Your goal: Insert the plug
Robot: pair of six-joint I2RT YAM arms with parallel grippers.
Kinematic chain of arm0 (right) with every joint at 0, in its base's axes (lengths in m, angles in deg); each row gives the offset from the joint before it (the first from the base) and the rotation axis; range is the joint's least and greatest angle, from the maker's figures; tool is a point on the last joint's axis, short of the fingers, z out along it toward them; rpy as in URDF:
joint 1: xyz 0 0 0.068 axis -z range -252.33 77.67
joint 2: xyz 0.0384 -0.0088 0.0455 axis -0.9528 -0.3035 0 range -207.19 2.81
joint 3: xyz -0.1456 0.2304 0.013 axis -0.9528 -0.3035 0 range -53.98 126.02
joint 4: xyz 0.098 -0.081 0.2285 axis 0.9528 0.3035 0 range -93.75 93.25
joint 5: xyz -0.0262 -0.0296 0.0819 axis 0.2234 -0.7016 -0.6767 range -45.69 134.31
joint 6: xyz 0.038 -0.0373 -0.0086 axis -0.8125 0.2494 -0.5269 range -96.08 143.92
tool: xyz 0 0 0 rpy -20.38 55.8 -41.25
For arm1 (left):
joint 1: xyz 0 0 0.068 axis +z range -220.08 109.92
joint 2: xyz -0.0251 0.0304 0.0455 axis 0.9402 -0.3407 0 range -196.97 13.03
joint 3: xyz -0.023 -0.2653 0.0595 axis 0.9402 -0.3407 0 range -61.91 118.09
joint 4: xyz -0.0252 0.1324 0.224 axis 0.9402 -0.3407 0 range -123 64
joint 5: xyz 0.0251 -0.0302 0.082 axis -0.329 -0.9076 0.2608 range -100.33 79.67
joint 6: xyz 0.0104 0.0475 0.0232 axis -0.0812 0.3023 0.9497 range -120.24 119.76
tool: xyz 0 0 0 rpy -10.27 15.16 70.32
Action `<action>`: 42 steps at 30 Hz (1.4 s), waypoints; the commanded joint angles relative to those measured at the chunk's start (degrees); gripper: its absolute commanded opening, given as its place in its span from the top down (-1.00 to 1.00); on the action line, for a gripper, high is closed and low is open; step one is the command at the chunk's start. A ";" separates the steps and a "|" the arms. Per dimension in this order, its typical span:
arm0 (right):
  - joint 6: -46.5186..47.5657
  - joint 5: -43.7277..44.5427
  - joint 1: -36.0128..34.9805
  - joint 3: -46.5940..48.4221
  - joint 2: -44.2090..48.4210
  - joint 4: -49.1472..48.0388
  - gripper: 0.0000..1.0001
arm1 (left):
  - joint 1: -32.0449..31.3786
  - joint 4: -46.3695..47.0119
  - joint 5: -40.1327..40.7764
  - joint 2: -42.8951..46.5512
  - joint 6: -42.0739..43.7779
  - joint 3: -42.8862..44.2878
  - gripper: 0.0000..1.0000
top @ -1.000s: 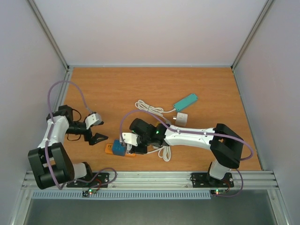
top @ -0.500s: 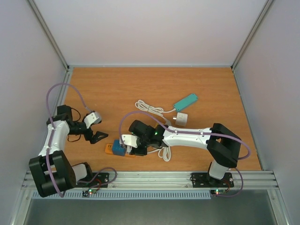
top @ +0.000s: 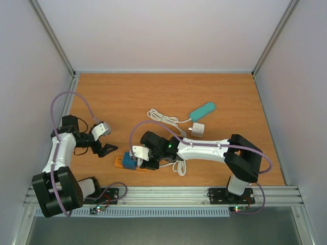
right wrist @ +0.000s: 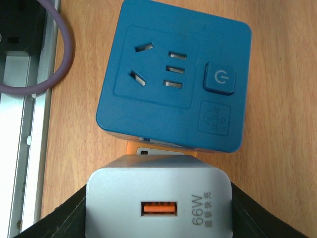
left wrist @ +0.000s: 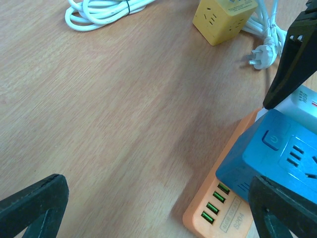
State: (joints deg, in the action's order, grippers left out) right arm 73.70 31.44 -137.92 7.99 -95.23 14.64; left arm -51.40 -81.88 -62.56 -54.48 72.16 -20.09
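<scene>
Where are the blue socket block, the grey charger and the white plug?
blue socket block (right wrist: 173, 74): right wrist view, its top face.
grey charger (right wrist: 158, 188): right wrist view, its front face.
white plug (left wrist: 261, 53): left wrist view, its body.

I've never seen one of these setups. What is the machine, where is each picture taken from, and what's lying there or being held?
Two robot arms stand at the near edge of a wooden table. One picture looks down from above; the other two come from cameras on each wrist. The left gripper is open and empty. The right gripper clamps a grey charger beside a blue socket block on an orange power strip. A white cable, teal strip and small cube socket lie further back.
</scene>
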 commanded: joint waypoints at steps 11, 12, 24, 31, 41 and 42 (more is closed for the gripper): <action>-0.58 3.90 -0.92 -1.71 -0.57 1.32 0.97 | 0.20 1.03 -0.67 1.59 0.99 -0.65 -0.99; -0.49 4.26 -1.09 -1.69 -0.57 1.50 0.97 | 0.20 0.97 -0.75 1.66 0.99 -0.62 -0.99; -0.44 8.82 -3.06 -3.04 -1.72 2.13 0.97 | 0.17 0.51 -1.07 1.94 1.62 -0.50 -0.99; -0.91 9.53 -3.06 -3.48 -3.65 2.94 0.97 | 0.21 -0.29 -1.49 2.11 2.30 -0.20 -0.99; -0.06 18.07 -4.82 -6.07 -6.01 3.14 0.97 | 0.17 1.17 -1.25 1.79 1.03 0.52 -0.99; 0.03 19.03 -5.08 -6.35 -6.07 3.06 0.97 | 0.15 1.03 -1.31 1.58 1.00 0.66 -0.99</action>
State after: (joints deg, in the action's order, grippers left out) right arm 72.76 42.05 -141.94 6.13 -95.75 12.50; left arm -51.40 -81.86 -62.56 -53.62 73.54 -20.37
